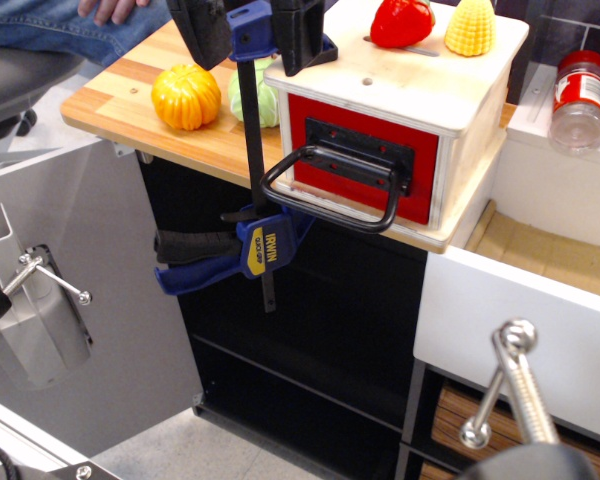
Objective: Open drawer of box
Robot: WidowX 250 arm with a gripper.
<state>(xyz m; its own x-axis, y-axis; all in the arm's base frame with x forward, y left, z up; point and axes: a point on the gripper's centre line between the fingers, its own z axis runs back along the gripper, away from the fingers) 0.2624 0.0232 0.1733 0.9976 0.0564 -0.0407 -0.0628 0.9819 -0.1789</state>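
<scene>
The box [400, 85] is pale plywood and stands on the wooden tabletop's right end, with small holes in its flat top. Its red-fronted drawer [420, 165] sits flush in the box, with a black plate and a large black loop handle [330, 190] sticking out toward me. My gripper [252, 38] hangs at the top edge, above the box's left front corner and up-left of the handle. Its two black fingers [202, 30] stand wide apart and touch neither drawer nor handle. It is open and empty.
A blue bar clamp [258, 248] runs up between my fingers at the table edge. An orange pumpkin [185, 97] and a green vegetable [262, 98] lie left of the box. A red pepper [400, 22] and corn [470, 27] sit on it. A jar [580, 100] and a white drawer [500, 320] are at right.
</scene>
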